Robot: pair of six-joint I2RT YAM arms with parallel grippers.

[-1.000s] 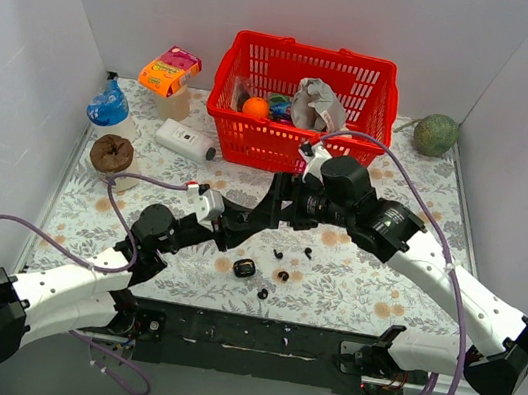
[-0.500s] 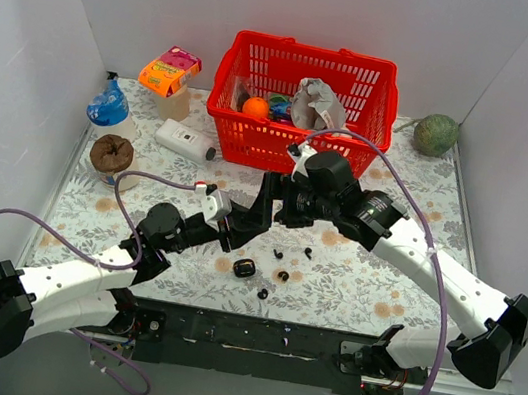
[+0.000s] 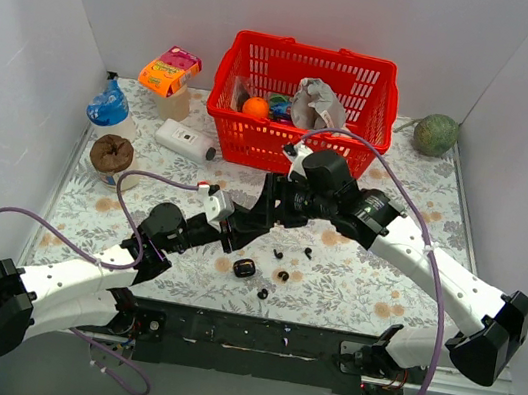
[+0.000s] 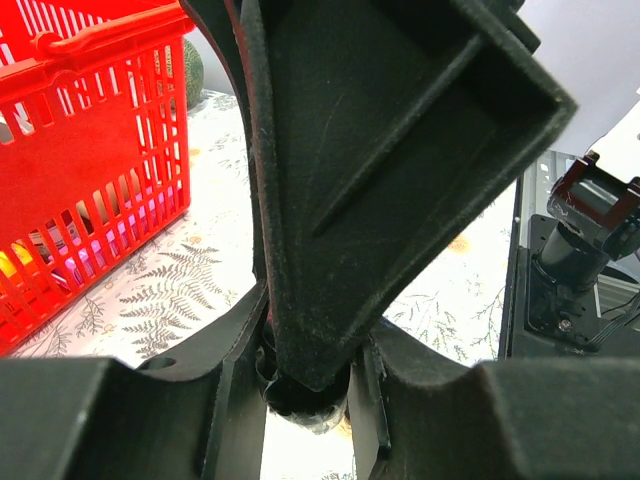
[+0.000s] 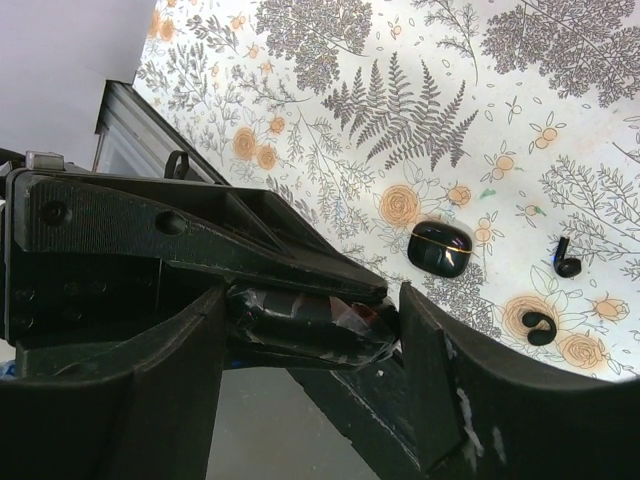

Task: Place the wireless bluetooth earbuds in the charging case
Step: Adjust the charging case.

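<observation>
floral table holds charging case, earbuds (box label unreadable).

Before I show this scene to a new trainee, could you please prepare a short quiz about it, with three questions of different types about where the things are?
1. Fill in: in the top view, the charging case lies to the ___ of the earbuds.
2. Choose one: what sits at the far right corner of the table? A) a green round object; B) a blue-capped bottle; C) an orange packet.
3. True or false: the charging case is inside the red basket.

Key: 1 left; 2 A; 3 false, it lies on the table.
</observation>
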